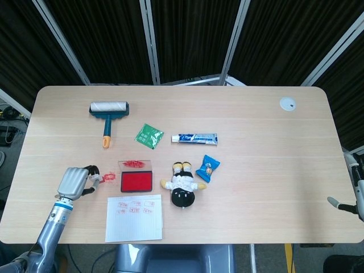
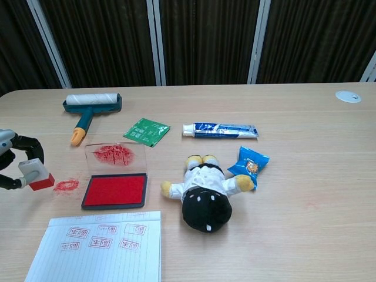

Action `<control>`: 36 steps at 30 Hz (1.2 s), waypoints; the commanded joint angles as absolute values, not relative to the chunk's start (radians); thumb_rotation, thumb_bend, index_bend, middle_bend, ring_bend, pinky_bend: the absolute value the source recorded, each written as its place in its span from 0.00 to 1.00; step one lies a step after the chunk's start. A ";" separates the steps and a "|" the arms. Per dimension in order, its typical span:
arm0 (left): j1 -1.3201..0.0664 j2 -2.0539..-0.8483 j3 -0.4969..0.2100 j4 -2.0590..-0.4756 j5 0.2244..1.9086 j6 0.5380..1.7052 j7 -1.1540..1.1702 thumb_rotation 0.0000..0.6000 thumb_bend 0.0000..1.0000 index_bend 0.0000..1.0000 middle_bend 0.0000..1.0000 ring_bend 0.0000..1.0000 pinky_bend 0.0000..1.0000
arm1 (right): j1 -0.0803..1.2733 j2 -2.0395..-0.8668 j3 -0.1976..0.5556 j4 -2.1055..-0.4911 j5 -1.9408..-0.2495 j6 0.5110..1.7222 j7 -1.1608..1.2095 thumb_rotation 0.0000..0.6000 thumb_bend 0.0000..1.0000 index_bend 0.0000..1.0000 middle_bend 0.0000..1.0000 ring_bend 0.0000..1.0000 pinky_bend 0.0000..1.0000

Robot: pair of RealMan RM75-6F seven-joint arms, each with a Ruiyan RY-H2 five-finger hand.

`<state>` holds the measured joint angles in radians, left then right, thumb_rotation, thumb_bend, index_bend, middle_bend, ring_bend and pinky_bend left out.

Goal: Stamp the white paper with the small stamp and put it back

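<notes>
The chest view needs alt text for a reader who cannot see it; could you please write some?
The left hand holds a small stamp beside a red ink smear on a wooden table. Right of it lie an open ink pad, stamped white paper, a doll, a lint roller and a toothpaste tube.

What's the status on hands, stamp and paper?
Left hand holds the small red-based stamp beside the red ink smudge. Right hand idle at the table edge. White lined paper carries stamp marks. Nothing obstructing.
</notes>
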<state>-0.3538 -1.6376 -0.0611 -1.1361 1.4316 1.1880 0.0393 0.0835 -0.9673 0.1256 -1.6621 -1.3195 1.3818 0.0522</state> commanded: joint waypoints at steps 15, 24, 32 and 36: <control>-0.381 -1.689 -0.053 -1.058 1.428 1.154 0.055 1.00 0.42 0.55 0.48 0.87 0.83 | 0.087 -0.972 0.126 -1.660 -1.312 1.375 0.042 1.00 0.00 0.00 0.00 0.00 0.00; -0.383 -1.700 -0.044 -1.039 1.429 1.147 0.056 1.00 0.33 0.50 0.45 0.87 0.83 | 0.088 -0.971 0.125 -1.661 -1.311 1.374 0.040 1.00 0.00 0.00 0.00 0.00 0.00; -0.382 -1.706 -0.038 -1.033 1.432 1.149 0.066 1.00 0.23 0.44 0.43 0.87 0.83 | 0.087 -0.970 0.126 -1.662 -1.311 1.374 0.042 1.00 0.00 0.00 0.00 0.00 0.00; -0.382 -1.707 -0.037 -1.032 1.431 1.149 0.066 1.00 0.23 0.43 0.42 0.87 0.83 | 0.088 -0.970 0.126 -1.661 -1.311 1.374 0.043 1.00 0.00 0.00 0.00 0.00 0.00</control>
